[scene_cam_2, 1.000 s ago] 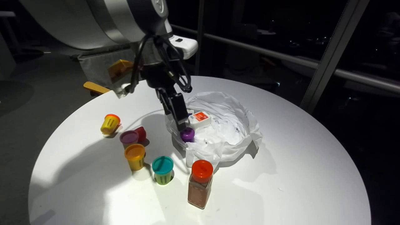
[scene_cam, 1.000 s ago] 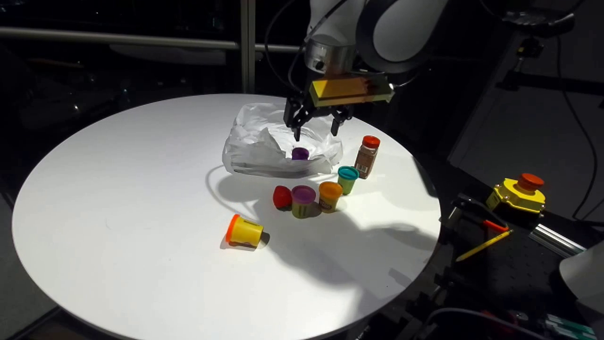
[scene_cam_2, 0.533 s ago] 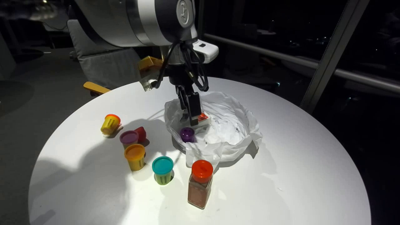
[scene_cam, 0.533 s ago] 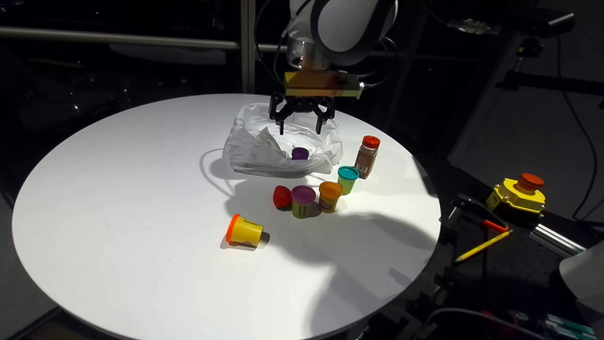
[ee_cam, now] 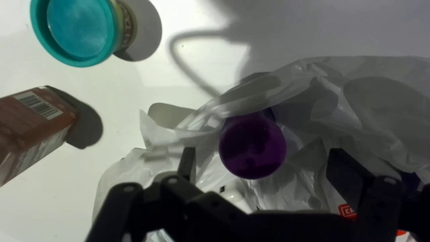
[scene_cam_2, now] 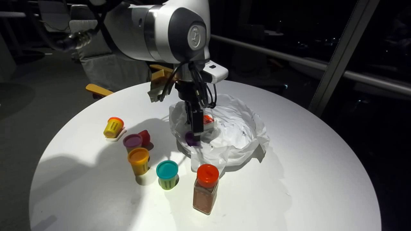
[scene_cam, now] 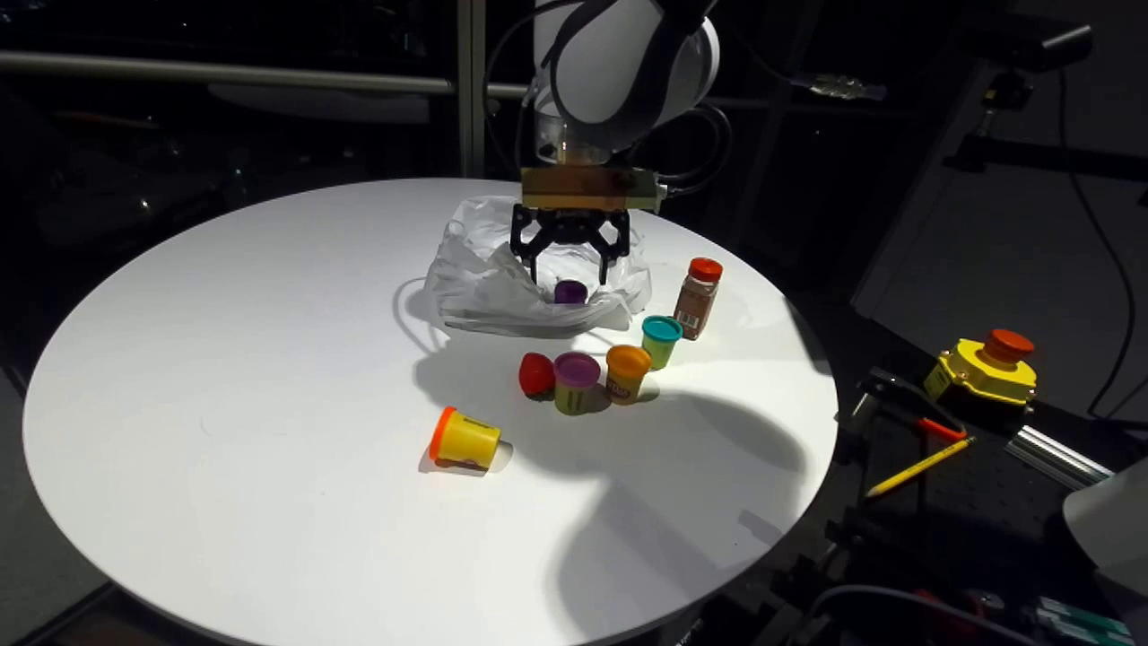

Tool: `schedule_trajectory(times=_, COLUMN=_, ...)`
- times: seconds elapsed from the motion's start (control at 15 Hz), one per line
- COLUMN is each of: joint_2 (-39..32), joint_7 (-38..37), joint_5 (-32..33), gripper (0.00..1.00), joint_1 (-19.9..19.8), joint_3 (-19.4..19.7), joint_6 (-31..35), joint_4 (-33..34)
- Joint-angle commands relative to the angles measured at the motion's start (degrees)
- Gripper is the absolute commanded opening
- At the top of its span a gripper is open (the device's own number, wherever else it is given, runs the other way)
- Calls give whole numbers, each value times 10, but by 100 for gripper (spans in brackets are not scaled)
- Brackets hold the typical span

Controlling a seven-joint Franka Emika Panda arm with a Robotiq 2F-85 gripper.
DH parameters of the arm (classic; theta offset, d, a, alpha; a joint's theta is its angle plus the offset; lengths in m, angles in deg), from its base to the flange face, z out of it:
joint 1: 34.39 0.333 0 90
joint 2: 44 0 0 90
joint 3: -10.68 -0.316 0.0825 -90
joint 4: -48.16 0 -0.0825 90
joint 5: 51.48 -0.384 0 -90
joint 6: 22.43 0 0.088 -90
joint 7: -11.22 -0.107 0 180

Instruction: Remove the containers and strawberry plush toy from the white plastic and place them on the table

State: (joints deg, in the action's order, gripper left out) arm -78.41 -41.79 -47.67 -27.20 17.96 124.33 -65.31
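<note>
Inside the white plastic point(scene_cam: 471, 287) sits a rounded purple container point(ee_cam: 252, 146). My gripper point(ee_cam: 262, 152) is open over it, a finger to either side and neither visibly touching. A white-and-red box point(scene_cam_2: 209, 121) lies deeper in the bag, partly behind the fingers. Out on the table point(scene_cam: 269, 386) rests the strawberry plush toy point(scene_cam: 536, 375), beside a purple-lidded cup point(scene_cam: 575, 384). An orange cup point(scene_cam: 626, 375), a teal-lidded cup point(scene_cam: 661, 343) and a red-capped jar point(scene_cam: 697, 301) stand in a row to its right. The yellow cup point(scene_cam: 468, 440) is tipped on its side.
The bag's crumpled rim rises around the purple container and partly covers it in the wrist view. Past the table's edge are a yellow box with a red button point(scene_cam: 987, 372) and a pencil point(scene_cam: 919, 467). A grey chair point(scene_cam_2: 112, 72) stands behind the table.
The gripper has swung over the bag, leftward in an exterior view, then come down around the purple container, staying open. The objects on the table and in the bag have kept their places.
</note>
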Motion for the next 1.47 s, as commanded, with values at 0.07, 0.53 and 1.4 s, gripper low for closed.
schedule_trajectory(times=0.07, joint_2=-19, joint_7=2, joint_5=-50, gripper=100, joint_1=-8, joint_3=-4, joint_6=-6, joint_4=17)
schedule_trajectory(times=0.53, joint_2=4, joint_7=-15, joint_5=-79, gripper=45, joint_1=3, joint_3=9, joint_6=22, joint_4=-11)
schedule_trajectory(times=1.4, joint_2=231, joint_7=-186, joint_5=93, gripper=26, joint_1=100, joint_3=58, joint_6=38, joint_4=-224)
